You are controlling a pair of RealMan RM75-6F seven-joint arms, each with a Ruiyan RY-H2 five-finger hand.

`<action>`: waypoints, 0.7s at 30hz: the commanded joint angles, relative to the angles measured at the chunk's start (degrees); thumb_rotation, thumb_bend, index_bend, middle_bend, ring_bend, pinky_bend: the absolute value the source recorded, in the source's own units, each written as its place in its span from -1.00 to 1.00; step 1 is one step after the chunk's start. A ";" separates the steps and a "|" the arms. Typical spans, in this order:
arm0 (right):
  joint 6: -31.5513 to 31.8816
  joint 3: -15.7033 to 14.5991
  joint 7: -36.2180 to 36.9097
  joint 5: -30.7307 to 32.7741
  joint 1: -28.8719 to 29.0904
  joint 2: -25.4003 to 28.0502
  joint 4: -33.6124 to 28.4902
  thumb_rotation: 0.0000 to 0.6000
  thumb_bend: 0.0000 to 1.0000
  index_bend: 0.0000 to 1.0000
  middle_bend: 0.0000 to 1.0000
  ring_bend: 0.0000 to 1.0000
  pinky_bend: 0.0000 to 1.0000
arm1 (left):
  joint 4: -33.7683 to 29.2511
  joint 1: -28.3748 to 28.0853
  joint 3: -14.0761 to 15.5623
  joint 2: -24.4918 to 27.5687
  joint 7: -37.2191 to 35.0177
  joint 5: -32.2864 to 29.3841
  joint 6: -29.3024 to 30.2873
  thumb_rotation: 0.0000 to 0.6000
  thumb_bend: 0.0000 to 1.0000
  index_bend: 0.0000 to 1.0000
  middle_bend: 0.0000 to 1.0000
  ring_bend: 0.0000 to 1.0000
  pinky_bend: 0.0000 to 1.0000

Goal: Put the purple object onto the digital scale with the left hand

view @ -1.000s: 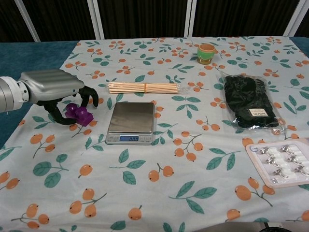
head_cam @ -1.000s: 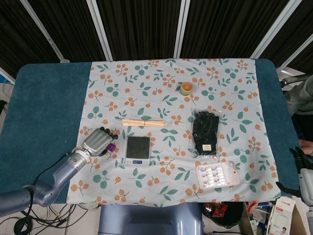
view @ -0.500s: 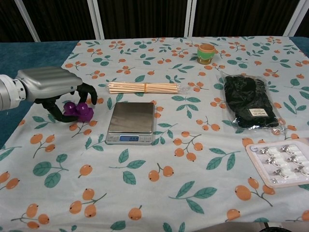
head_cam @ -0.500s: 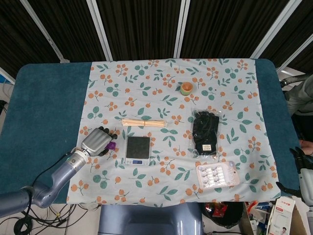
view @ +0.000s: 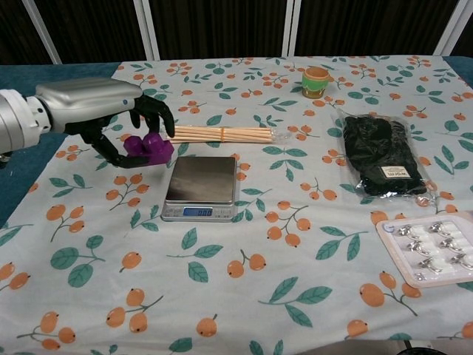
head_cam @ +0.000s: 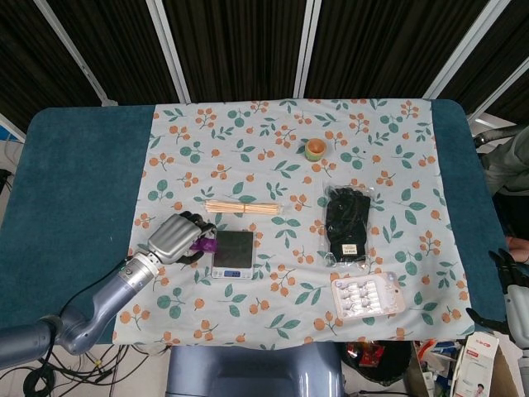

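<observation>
1 hand matters here: our left hand (view: 111,118) has its fingers curled around the purple object (view: 149,147), holding it above the cloth just left of the digital scale (view: 201,188). We judge the pick done; carrying it over the bare platform and setting it down remain. Our right hand (head_cam: 511,285) barely shows at the table's far right edge; we cannot tell its state.

One scale (view: 201,188), one purple object (view: 148,148) and one cup (view: 315,81) are seen. One stick bundle (view: 219,134), one glove pack (view: 384,158) and one tray (view: 431,247) are counted.
</observation>
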 commanded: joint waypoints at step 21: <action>-0.21 -0.03 0.93 -0.16 0.03 0.27 0.42 1.00 -0.84 -0.94 -0.99 -0.66 -0.61 | 2.11 -6.36 -3.04 -8.91 19.15 -15.32 -5.24 1.00 -0.50 -0.37 -0.17 -0.46 -0.32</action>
